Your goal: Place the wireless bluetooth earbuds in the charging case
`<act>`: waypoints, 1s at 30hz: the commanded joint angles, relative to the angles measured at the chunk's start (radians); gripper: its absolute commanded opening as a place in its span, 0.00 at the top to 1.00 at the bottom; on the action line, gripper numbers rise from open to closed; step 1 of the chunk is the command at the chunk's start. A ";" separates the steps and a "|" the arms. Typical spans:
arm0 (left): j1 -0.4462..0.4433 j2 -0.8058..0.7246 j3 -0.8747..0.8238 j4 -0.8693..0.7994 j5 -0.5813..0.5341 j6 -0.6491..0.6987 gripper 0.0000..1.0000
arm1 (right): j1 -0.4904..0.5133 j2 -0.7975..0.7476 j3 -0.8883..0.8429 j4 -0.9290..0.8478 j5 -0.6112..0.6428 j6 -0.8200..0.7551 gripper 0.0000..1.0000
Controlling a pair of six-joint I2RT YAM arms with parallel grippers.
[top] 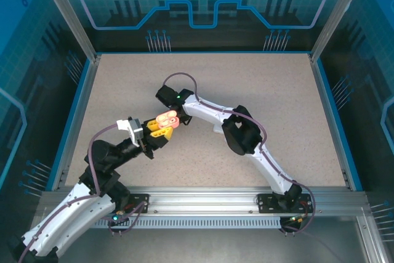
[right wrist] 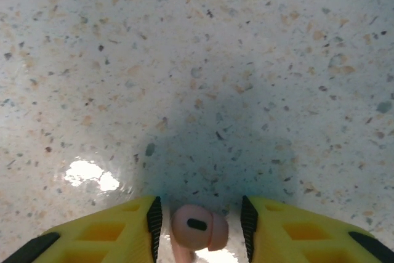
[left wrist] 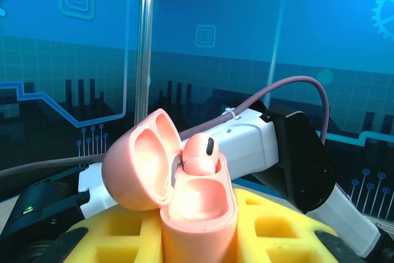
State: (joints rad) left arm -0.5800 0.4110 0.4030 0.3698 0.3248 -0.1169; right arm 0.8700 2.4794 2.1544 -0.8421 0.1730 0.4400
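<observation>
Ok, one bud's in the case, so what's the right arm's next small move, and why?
Probably close the right pincer on the salmon earbud between its fingers. The left pincer holds the case lid-open with one seated bud, but the right pincer is still open around the other bud at the table.

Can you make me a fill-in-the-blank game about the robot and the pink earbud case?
1. The left end effector grips the charging case, and its lid is ____.
2. The case has ____ earbud sitting in it.
3. A second earbud sits between the fingers of the ____ end effector.
4. Those fingers are coloured ____.
Missing words: open; one; right; yellow.
</observation>
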 commanded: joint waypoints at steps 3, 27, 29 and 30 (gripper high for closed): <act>-0.008 -0.015 0.018 0.000 -0.026 0.028 1.00 | -0.001 0.031 0.036 -0.043 -0.008 -0.006 0.62; -0.008 -0.018 0.027 -0.020 -0.033 0.034 1.00 | 0.003 -0.027 -0.055 -0.094 -0.041 -0.029 0.68; -0.009 -0.017 0.028 -0.020 -0.033 0.033 1.00 | 0.002 -0.029 -0.060 -0.094 -0.041 -0.033 0.70; -0.008 -0.018 0.029 -0.020 -0.033 0.034 1.00 | 0.002 -0.030 -0.063 -0.091 -0.042 -0.033 0.71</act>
State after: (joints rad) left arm -0.5800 0.4099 0.4030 0.3443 0.3096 -0.1013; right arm 0.8696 2.4649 2.1239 -0.8406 0.1715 0.4191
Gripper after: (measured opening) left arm 0.234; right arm 0.294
